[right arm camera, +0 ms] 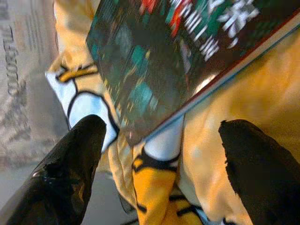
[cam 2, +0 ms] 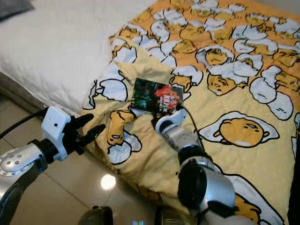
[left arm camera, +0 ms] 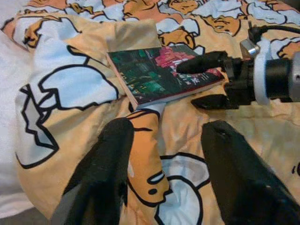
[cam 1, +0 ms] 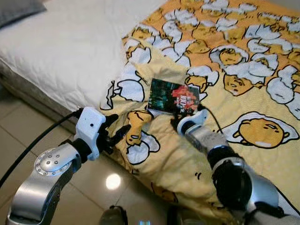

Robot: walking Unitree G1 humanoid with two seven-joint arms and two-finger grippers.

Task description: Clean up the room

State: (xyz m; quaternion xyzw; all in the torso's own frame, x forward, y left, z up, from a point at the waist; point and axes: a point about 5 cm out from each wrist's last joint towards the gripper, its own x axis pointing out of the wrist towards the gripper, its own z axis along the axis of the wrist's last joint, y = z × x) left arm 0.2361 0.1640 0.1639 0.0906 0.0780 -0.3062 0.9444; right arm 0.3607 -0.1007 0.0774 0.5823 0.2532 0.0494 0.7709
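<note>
A book [cam 1: 172, 97] with a dark green and red cover lies flat on the yellow egg-print blanket [cam 1: 243, 70] near the bed's edge. My right gripper [left arm camera: 187, 86] is open at the book's near edge. One finger [left arm camera: 201, 63] rests over the cover and the other [left arm camera: 215, 101] lies on the blanket beside it. In the right wrist view the book [right arm camera: 178, 56] sits just ahead of that gripper [right arm camera: 164, 140]. My left gripper [cam 1: 117, 126] is open with nothing in it, hovering at the blanket's hanging corner, left of the book.
The blanket covers the right part of a white mattress [cam 1: 70, 47], with a grey pillow [cam 1: 16, 9] at the far left corner. Beige floor tiles [cam 1: 28, 126] lie below the bed's edge. A black cable [cam 1: 42, 136] runs from my left wrist.
</note>
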